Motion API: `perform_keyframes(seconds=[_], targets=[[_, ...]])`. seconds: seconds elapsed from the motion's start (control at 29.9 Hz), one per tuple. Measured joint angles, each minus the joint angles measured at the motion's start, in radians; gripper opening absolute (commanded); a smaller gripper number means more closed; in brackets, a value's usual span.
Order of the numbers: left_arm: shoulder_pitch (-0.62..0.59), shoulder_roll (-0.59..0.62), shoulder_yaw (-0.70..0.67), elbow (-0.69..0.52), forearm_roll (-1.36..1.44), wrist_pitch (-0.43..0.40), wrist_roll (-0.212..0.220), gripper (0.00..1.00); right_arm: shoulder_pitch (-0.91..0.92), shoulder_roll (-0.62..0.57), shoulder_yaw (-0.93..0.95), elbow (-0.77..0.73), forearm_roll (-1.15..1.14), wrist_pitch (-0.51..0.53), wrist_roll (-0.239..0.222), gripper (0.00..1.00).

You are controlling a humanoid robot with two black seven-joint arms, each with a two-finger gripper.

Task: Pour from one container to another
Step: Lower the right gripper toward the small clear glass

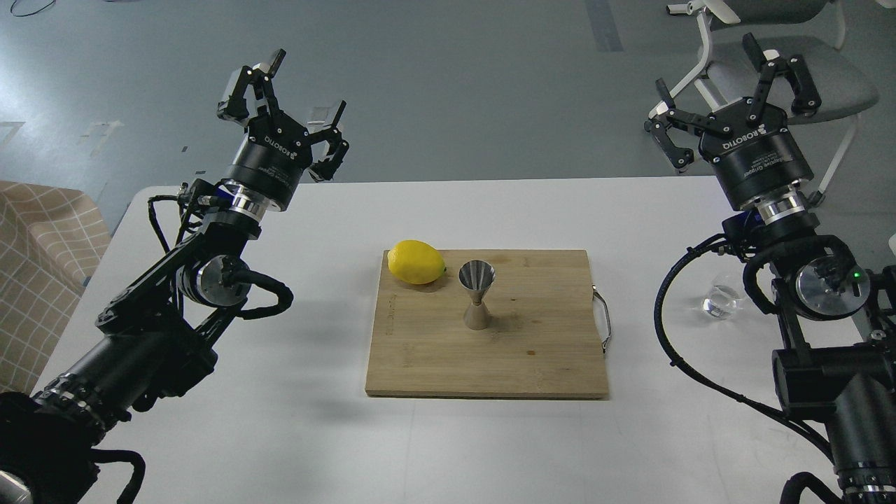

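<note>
Reading off the grippers: both wrists say ROBOTIQ in white; the smaller print under it on the right one is too tiny to read.
Left gripper (297,94): raised beyond the table's far left edge, fingers spread apart, nothing between them.
Right gripper (731,84): up high at the far right, fingers splayed wide, holding nothing.
Glass cup (721,299): on the white table (280,434), right of the board, partly tucked behind the right arm's cable and joint, hard to see if anything's in it.
Jigger (477,294): upright mid cutting board (490,350), wide mouth up.
Lemon (416,262): just beside the jigger, on the board's far left corner.
Background: grey office chair (826,84) behind the right gripper, top cut off; checkered cloth (42,266) at the left edge.
</note>
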Motion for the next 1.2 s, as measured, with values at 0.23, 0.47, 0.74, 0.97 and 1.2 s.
perform_keyframes(seconds=[0.23, 0.47, 0.74, 0.97, 1.2], targets=[[0.002, -0.001, 0.0, 0.01, 0.0, 0.0, 0.0, 0.98, -0.06, 0.0, 0.003, 0.057, 0.025, -0.095, -0.004, 0.97], [0.006, -0.002, 0.002, 0.018, 0.002, -0.001, 0.0, 0.98, -0.171, 0.0, 0.025, 0.164, 0.026, -0.135, -0.003, 0.96], [0.006, -0.009, 0.004, 0.018, 0.002, -0.001, 0.0, 0.98, -0.312, 0.0, 0.048, 0.262, 0.053, -0.144, 0.007, 0.92], [0.018, -0.019, 0.009, 0.018, 0.002, -0.001, 0.0, 0.98, -0.405, 0.0, 0.07, 0.313, 0.078, -0.141, 0.008, 0.92], [0.026, -0.021, 0.006, 0.018, 0.002, -0.001, 0.0, 0.98, -0.497, 0.0, 0.09, 0.364, 0.084, -0.145, 0.006, 0.94]])
